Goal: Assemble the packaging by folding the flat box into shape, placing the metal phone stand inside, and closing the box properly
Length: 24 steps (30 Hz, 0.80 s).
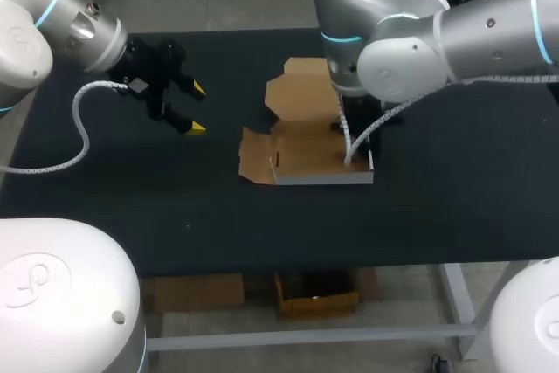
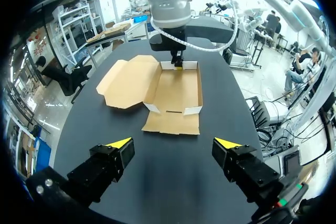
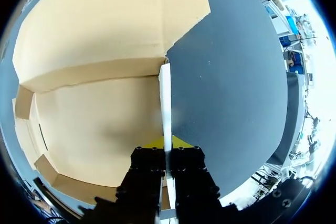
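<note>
The right gripper [image 3: 167, 142] is pinching the upright right wall [image 3: 165, 103] of the half-folded box [image 1: 310, 146], apparently holding it in shape, the box is sitting mid-way across the table [image 1: 437, 216] with its tray empty and lid flat on the far side, and the left gripper [image 1: 197, 108] is hovering spread wide to the left, no phone stand showing.

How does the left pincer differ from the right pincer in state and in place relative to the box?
The left pincer is open, with nothing between its fingers; the right pincer is shut on a side wall of the box. The left pincer hangs over bare table, apart from the box; the right pincer is at the box's edge. Both have black fingers with yellow tips.
</note>
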Each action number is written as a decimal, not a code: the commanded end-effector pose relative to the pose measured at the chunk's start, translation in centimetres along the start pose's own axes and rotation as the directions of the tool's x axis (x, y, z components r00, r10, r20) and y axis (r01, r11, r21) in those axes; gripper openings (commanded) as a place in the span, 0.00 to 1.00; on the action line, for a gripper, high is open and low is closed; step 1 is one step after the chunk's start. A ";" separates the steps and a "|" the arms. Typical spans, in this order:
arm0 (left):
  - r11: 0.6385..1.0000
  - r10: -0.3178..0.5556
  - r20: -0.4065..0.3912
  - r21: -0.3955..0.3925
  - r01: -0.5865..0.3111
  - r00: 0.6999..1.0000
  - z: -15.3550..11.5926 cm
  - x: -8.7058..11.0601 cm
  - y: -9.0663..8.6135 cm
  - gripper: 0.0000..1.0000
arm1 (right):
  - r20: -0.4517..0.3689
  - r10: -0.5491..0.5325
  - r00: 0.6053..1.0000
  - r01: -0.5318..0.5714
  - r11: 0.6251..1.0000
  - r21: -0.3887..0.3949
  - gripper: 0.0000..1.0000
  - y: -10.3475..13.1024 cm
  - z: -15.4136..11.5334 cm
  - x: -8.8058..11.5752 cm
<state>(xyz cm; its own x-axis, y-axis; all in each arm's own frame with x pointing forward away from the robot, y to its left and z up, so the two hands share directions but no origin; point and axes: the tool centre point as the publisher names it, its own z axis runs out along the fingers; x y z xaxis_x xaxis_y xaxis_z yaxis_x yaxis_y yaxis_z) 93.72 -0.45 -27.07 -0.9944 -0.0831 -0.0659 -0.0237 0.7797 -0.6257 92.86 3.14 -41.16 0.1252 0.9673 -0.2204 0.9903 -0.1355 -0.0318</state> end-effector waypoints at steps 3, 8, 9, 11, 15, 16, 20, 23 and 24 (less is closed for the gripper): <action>1.000 0.000 -0.002 -0.003 0.000 1.000 -0.1 0.0 0.0 1.00 | -0.077 -0.035 0.996 0.032 0.999 -0.030 0.00 -0.8 0.3 -0.6; 1.000 0.000 -0.002 -0.003 0.000 1.000 -0.1 0.0 0.0 1.00 | -0.147 -0.088 0.985 0.082 0.996 -0.045 0.00 -1.2 0.2 -0.5; 1.000 0.000 -0.002 -0.003 0.000 1.000 -0.1 0.0 0.0 1.00 | -0.156 -0.095 0.983 0.089 0.995 -0.046 0.00 -1.3 0.1 -0.5; 1.000 0.000 -0.002 -0.003 0.000 1.000 -0.1 0.0 0.0 1.00 | -0.169 -0.111 0.979 0.103 0.993 -0.054 0.00 -1.4 0.0 -0.4; 1.000 0.000 -0.002 -0.003 0.000 1.000 -0.1 0.0 0.0 1.00 | -0.178 -0.122 0.976 0.113 0.992 -0.059 0.00 -1.6 -0.2 -0.4; 1.000 0.000 -0.002 -0.003 0.000 1.000 -0.1 0.0 0.0 1.00 | -0.178 -0.122 0.976 0.113 0.992 -0.059 0.00 -1.6 -0.2 -0.4; 1.000 0.000 -0.002 -0.003 0.000 1.000 -0.1 0.0 0.0 1.00 | -0.188 -0.118 0.975 0.107 0.992 -0.065 0.00 -1.8 -0.2 -0.3; 1.000 0.000 -0.002 -0.003 0.000 1.000 -0.1 0.0 0.0 1.00 | -0.198 -0.112 0.974 0.100 0.993 -0.068 0.00 -2.0 -0.1 -0.3; 1.000 0.000 -0.002 -0.003 0.000 1.000 -0.1 0.0 0.0 1.00 | -0.201 -0.111 0.973 0.099 0.993 -0.069 0.00 -2.1 0.0 -0.2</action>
<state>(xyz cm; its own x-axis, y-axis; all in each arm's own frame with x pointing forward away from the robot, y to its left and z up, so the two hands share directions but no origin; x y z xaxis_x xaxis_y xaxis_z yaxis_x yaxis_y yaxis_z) 93.72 -0.46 -27.07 -0.9944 -0.0830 -0.0659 -0.0237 0.7797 -0.6257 91.12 3.39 -40.88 0.0240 0.9995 -0.0220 0.9997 -0.0239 0.0047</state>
